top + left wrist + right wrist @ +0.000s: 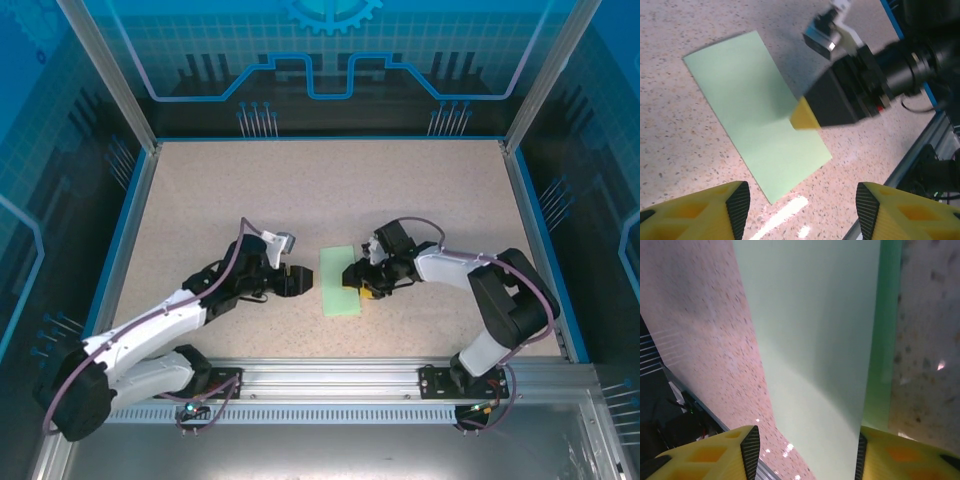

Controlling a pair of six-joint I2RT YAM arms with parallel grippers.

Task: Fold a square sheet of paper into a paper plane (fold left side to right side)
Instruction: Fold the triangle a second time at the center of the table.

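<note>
The square sheet of paper (337, 280) lies on the speckled table as a pale green rectangle, folded with its layers stacked. In the left wrist view the paper (752, 105) lies flat just ahead of my left gripper (802, 210), whose jaws stand open and empty. My left gripper (298, 281) is close beside the paper's left edge. My right gripper (360, 283) is at the paper's right edge; one yellow fingertip (802, 117) rests on the sheet. In the right wrist view the paper (810, 340) spans the gap between the spread jaws of the right gripper (805, 455), a lower layer showing at right.
An aluminium rail (330, 380) runs along the near table edge just in front of the paper, and shows as a metal strip (920, 155) in the left wrist view. Blue-trimmed walls (130, 230) bound the table on the left, right and back.
</note>
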